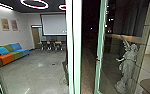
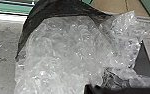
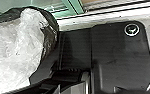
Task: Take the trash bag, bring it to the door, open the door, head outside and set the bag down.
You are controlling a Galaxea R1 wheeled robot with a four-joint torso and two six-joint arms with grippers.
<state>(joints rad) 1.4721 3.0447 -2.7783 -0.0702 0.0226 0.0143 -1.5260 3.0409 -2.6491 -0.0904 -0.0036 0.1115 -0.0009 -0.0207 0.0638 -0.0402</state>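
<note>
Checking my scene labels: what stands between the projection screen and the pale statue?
Seen in the head view: a broad pale upright and a slimmer green upright stand between the screen and the statue, a dark stretch separating them.

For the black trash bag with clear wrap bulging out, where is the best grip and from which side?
Probably the loose rim of the black trash bag, gathered into a bunch from above. It is thin, slack film arching round the open mouth. The clear wrap bulges out there, so gripping that alone could pull it free of the bag.
</note>
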